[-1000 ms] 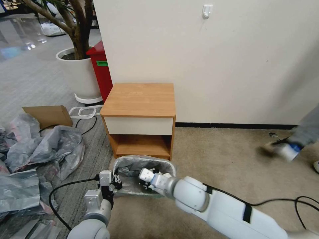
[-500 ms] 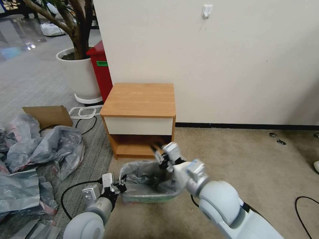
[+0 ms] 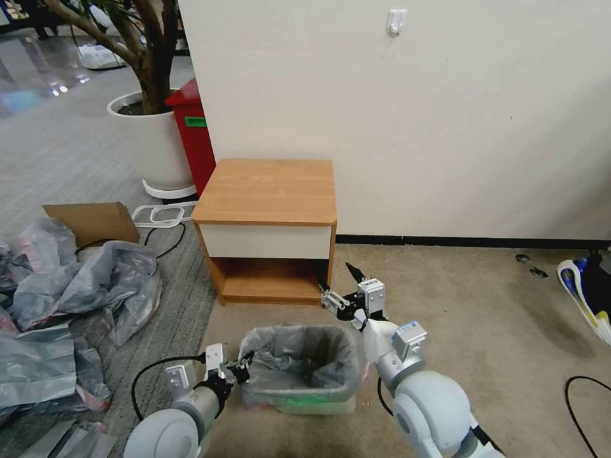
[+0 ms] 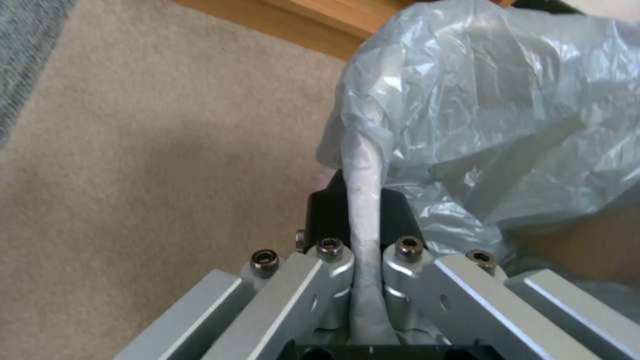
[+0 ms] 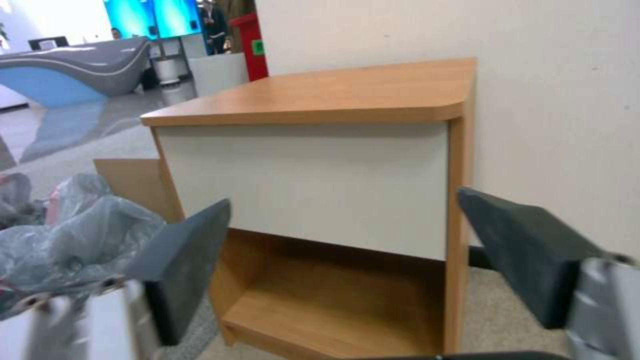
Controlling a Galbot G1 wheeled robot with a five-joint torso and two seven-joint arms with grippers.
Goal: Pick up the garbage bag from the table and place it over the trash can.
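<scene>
The garbage bag already lines the trash can; the left gripper pinches its edge, apparently needing release; the right gripper is spread, empty.

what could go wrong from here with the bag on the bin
1. The left hand is shut on a twisted strand of the garbage bag; pulling away without opening could drag the liner off the trash can or tip it.
2. The right hand hangs open just in front of the table; a careless swing might knock its front edge.
</scene>
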